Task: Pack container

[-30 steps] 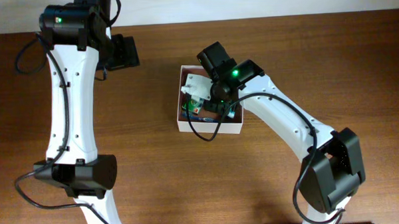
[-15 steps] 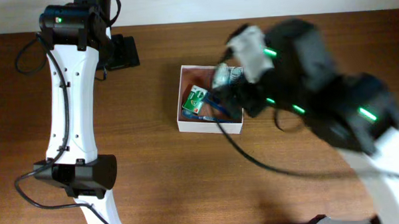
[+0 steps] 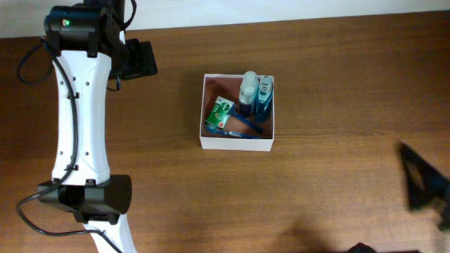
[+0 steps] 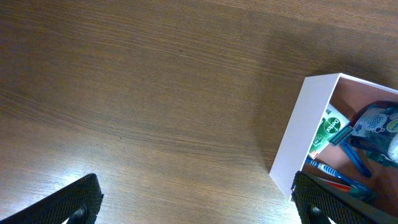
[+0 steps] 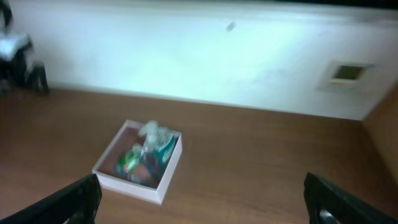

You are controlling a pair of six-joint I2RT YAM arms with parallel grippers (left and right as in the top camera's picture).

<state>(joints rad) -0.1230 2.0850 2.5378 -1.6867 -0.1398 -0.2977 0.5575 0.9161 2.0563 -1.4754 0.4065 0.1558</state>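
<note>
Jaws of the right end effector (image 5: pixel 202 202) stand wide apart, well off to the near right of the container (image 3: pixel 237 143), which rests on the counter (image 3: pixel 336 77) holding bottles (image 3: pixel 248 88), a green soap box and a toothbrush (image 3: pixel 244 126), while off its far left the left end effector (image 4: pixel 199 202) is likewise spread.

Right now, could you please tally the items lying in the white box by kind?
In the container:
Clear bottle: 1
Blue bottle: 1
Green-and-white soap box: 1
Toothbrush: 1
Blue razor: 1
Red tube: 1
Total: 6
</note>
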